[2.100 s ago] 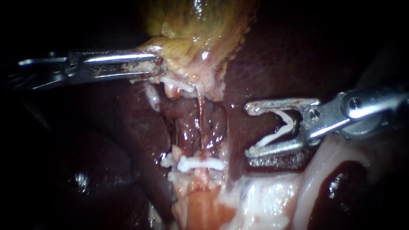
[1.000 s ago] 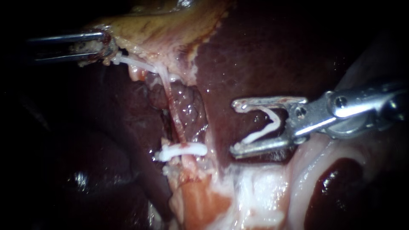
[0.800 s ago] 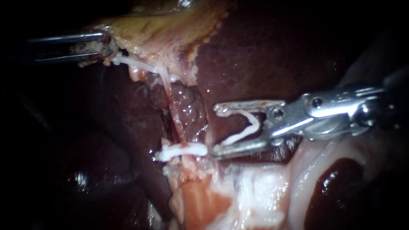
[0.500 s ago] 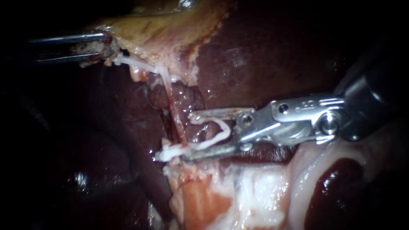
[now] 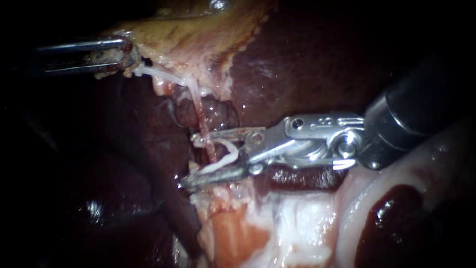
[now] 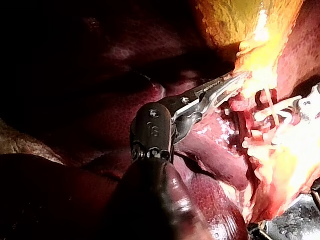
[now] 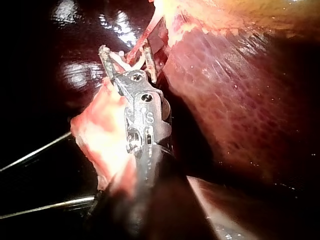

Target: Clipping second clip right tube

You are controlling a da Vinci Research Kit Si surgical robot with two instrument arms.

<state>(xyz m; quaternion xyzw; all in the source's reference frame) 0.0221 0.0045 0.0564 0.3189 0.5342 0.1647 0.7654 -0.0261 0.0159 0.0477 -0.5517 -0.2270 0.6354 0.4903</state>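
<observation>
Jaws of the right instrument [image 5: 189, 160] stand moderately apart and carry a white clip [image 5: 224, 158] between them, one leg lying along each jaw. A thin reddish tube [image 5: 202, 124] runs down from the gallbladder [image 5: 188, 34] and passes between the two jaws, inside the clip's open legs, so the clip straddles it without being pressed closed. The upper jaw lies across the tube just below a lump of dark tissue, and the lower jaw crosses it where the tube meets ragged pale tissue [image 5: 297, 223]. The right wrist view agrees: the tube enters the gap between the two jaws, with the clip's white curve seated deeper in that gap.

Up at the far side, the left instrument [image 5: 124, 53] has its jaws closed narrowly on the yellowish edge of the gallbladder. A white strand [image 5: 161, 74] runs taut from that grip toward the top of the tube. In the left wrist view its jaws reach ahead into the bright yellow tissue.

Dark maroon liver [image 5: 307, 64] lies behind and beside both instruments.
</observation>
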